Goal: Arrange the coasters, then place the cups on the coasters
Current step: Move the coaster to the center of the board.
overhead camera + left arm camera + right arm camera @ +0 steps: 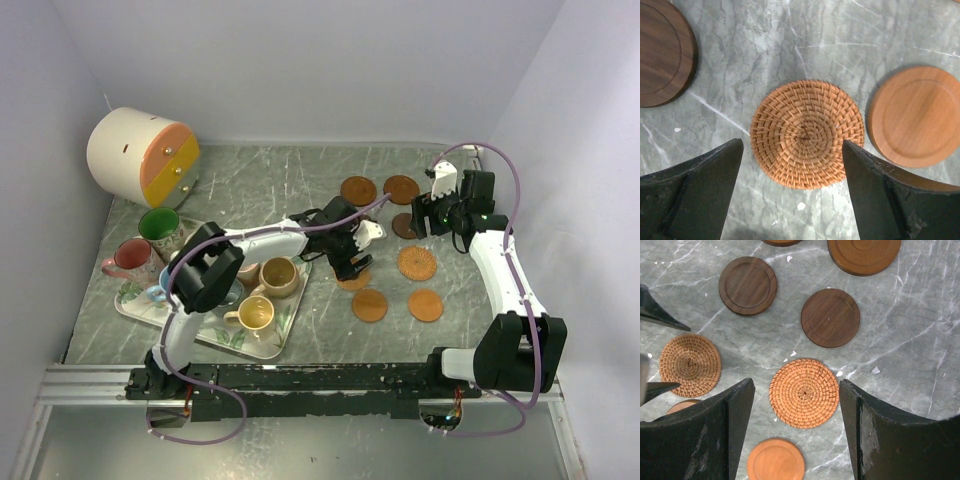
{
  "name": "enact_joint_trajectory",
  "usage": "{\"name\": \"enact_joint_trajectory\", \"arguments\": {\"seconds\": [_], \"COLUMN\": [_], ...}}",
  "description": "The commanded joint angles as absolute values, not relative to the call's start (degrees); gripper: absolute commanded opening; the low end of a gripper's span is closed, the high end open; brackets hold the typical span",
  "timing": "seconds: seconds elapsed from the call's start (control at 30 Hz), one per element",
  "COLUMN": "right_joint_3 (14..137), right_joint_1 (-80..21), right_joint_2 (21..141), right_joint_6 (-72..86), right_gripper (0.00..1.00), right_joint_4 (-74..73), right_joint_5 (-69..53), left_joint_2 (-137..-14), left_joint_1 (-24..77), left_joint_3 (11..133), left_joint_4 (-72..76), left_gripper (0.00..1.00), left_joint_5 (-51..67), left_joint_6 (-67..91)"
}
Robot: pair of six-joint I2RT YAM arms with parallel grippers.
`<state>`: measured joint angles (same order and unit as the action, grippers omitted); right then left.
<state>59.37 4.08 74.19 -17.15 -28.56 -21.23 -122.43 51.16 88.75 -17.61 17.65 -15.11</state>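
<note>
Several round coasters lie on the marble table right of centre. My left gripper (351, 266) hovers open over a woven coaster (806, 133), which lies flat between its black fingers (710, 175) without touching them. A dark wood coaster (662, 52) and a light wood coaster (917, 116) flank it. My right gripper (441, 216) hangs open above a second woven coaster (804, 392), holding nothing. Beyond it lie two dark coasters (747, 285) (830, 317); an orange one (776, 460) lies nearer. The cups stand at the left: green (158, 222), pink (128, 258), tan (279, 275), yellow (255, 313).
The leaf-print tray (255, 345) under the cups sits at the front left. A big white-and-orange cylinder (142, 155) lies at the back left. My left arm reaches across the tray and hides part of a light blue cup (158, 291). Walls close in on three sides.
</note>
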Motion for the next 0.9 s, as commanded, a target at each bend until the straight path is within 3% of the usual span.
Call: {"name": "enact_joint_trajectory", "arguments": {"seconds": [0.0, 0.4, 0.87], "right_joint_3": [59.4, 59.6, 59.5], "right_joint_1": [4.6, 4.7, 4.6], "right_joint_2": [74.7, 75.3, 75.5], "right_joint_6": [-17.4, -18.1, -18.6], "right_gripper": [0.69, 0.69, 0.69], "right_joint_4": [-28.1, -28.7, -29.1], "right_joint_5": [-21.5, -22.1, -22.2], "left_joint_2": [-117.2, -114.6, -119.0], "left_joint_1": [51.4, 51.5, 52.0], "left_joint_3": [85.5, 78.3, 80.3], "left_joint_4": [-13.7, -13.0, -12.3], "left_gripper": [0.93, 0.94, 0.93], "left_joint_5": [20.2, 24.0, 19.2], "left_joint_6": [-21.9, -30.6, -31.1]}}
